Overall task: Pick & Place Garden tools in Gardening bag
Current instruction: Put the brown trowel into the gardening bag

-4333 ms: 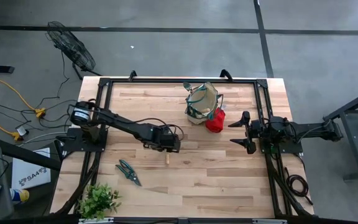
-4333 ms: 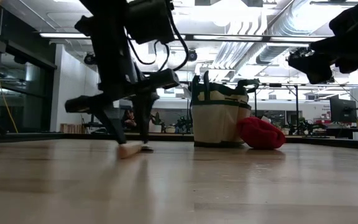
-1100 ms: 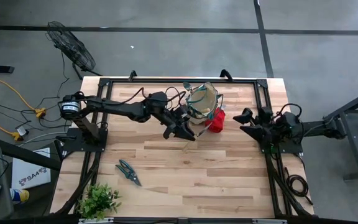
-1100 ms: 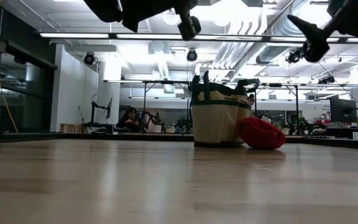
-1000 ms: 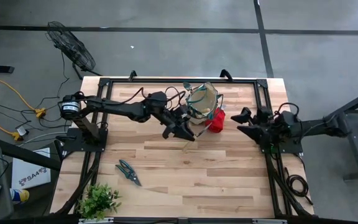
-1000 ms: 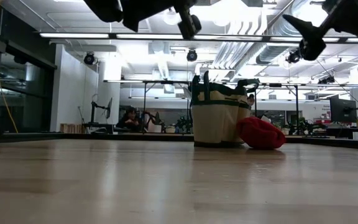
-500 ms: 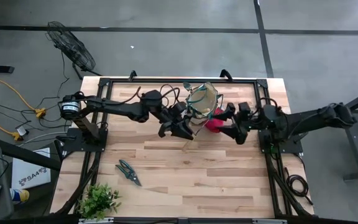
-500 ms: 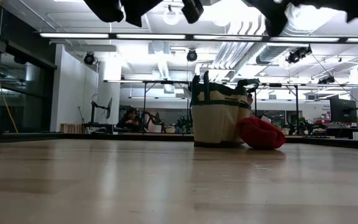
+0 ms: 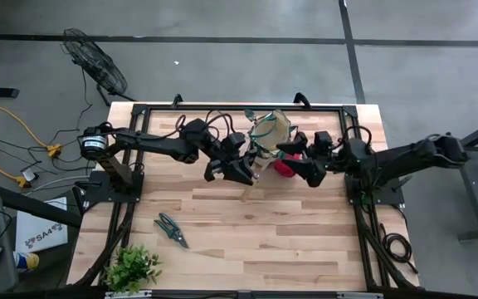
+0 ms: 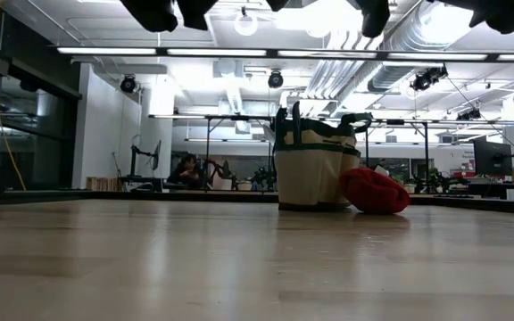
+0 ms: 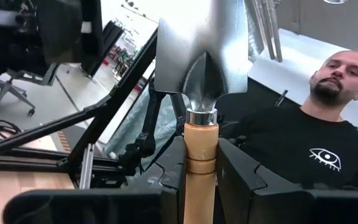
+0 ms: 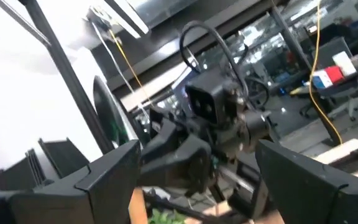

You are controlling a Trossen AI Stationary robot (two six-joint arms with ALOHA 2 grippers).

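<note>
My left gripper [image 9: 243, 170] hovers beside the beige, green-trimmed gardening bag [image 9: 270, 133], shut on a wooden-handled trowel [image 11: 202, 74]. My right gripper [image 9: 299, 162] hangs open above the red bundle [image 10: 375, 190], which lies on the table against the bag [image 10: 315, 169]. In the low view both grippers show only at the top edge. Green-handled pruning shears [image 9: 171, 230] lie flat on the table near its front left. My left gripper pinches the trowel's wooden handle [image 11: 201, 158] between its two fingers [image 11: 166, 186], just below the metal collar. The fingers lie across the handle. The trowel is lifted clear of the table, blade [image 11: 202, 43] up and the handle's free end [image 9: 251, 184] hanging below.
A leafy green plant [image 9: 131, 267] stands at the table's front left corner. A black frame [image 9: 239, 108] runs along the table's far and side edges. A person [image 11: 303, 143] sits beyond the table. Bare wood [image 9: 289, 232] fills the front half.
My right gripper has swung from the table's right edge toward the bag and my left gripper, rising as it went, and stays open. My left gripper has tipped upward with the trowel and risen high beside the bag.
</note>
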